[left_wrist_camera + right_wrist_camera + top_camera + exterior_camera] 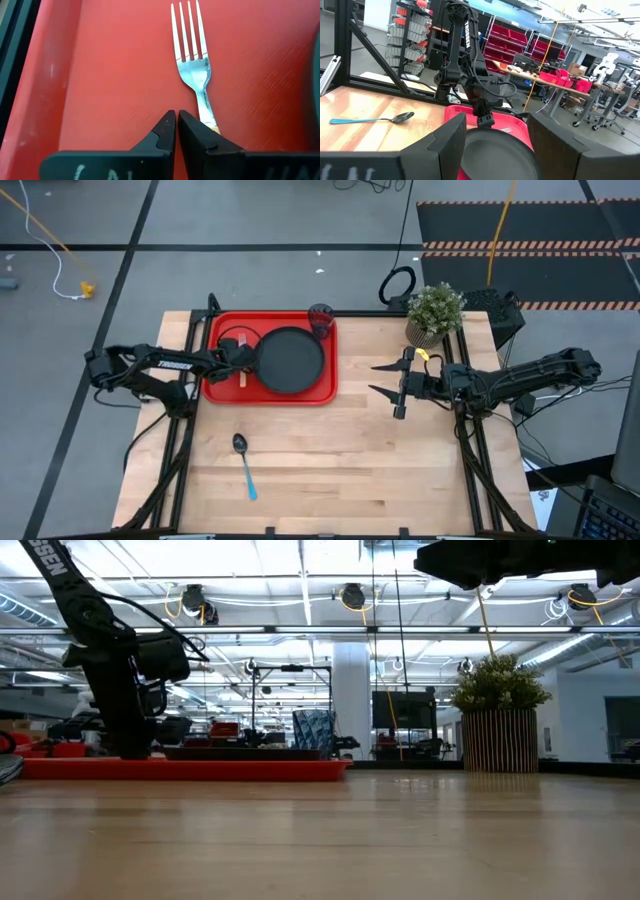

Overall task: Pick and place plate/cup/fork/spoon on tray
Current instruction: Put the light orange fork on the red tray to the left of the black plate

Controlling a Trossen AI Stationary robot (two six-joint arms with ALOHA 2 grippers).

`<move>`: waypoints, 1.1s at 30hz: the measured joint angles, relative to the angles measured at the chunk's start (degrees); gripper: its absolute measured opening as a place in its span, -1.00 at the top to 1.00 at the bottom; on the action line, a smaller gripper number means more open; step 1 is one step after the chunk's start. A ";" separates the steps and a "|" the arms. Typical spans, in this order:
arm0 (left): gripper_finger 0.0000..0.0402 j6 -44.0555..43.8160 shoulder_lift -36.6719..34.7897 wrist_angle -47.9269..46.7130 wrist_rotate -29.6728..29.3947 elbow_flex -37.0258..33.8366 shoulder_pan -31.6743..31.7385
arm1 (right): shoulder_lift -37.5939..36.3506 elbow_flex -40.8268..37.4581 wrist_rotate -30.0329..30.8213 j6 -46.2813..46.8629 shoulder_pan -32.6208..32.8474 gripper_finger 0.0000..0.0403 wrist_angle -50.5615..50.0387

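- On the tabletop, I see the red tray at the far left with the plate already lying in it.
- My left claw sits low over the tray's left part; its tips are pinched together, nearly touching, with nothing between them, just beside the fork's handle.
- My right claw hovers over bare wood right of the tray, spread wide and empty, near the potted plant.
- At the tray's far right corner stands the cup, seemingly just inside the rim, so I count it as placed.
- Flat on the tray floor, between its left wall and the plate, lies the fork.
- Out on the wood, well apart from the tray, lies the spoon, the one piece I judge not yet placed.
- Risk: lifting the left claw carelessly could snag the fork handle and flick it out. The spoon lies flat and thin, so closing off-centre could skid it away.
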 joint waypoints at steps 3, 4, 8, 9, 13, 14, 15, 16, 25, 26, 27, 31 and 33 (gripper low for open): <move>0.88 1.29 0.04 1.42 -0.57 -0.02 0.10 | 0.00 0.00 -0.01 -0.03 0.00 -0.01 0.00; 0.88 1.79 0.04 1.87 -0.99 -0.02 0.26 | 0.00 0.00 0.00 -0.07 0.00 -0.01 0.00; 0.88 3.44 0.04 3.14 -1.22 -0.02 1.12 | 0.00 0.00 0.00 -0.15 0.00 -0.01 -0.02; 0.88 3.57 0.04 3.31 -1.22 -0.02 1.14 | 0.00 0.00 0.00 -0.13 0.00 -0.01 -0.02; 0.88 3.71 0.04 3.57 -1.01 -0.02 1.09 | 0.00 0.00 0.00 -0.09 0.00 -0.01 -0.02; 0.88 3.73 0.04 3.55 -0.98 -0.02 1.09 | 0.00 0.00 -0.02 -0.09 0.00 -0.01 -0.02; 0.88 3.73 0.04 3.55 -0.97 -0.02 1.09 | 0.00 0.00 -0.01 -0.08 0.00 -0.01 -0.02; 0.88 3.84 0.04 3.55 -0.97 -0.02 1.09 | 0.00 0.00 -0.02 -0.07 0.00 -0.01 -0.02; 0.88 3.71 2.60 4.13 -0.85 -0.01 0.65 | 0.00 0.00 -0.04 1.21 0.00 -0.01 0.00; 0.88 3.62 2.84 4.31 -1.11 0.00 0.51 | 0.00 0.00 -0.02 1.27 0.00 -0.01 0.00; 0.88 3.60 3.01 4.48 -1.26 0.00 0.29 | 0.00 0.00 -0.04 1.27 0.00 -0.01 0.00; 0.88 3.60 3.31 5.87 -1.77 -0.02 -0.40 | 0.00 0.00 -0.04 1.27 0.00 -0.01 0.00; 0.88 3.99 3.37 7.01 -1.82 -0.04 -0.52 | 0.00 0.02 -0.04 1.25 0.00 -0.01 0.00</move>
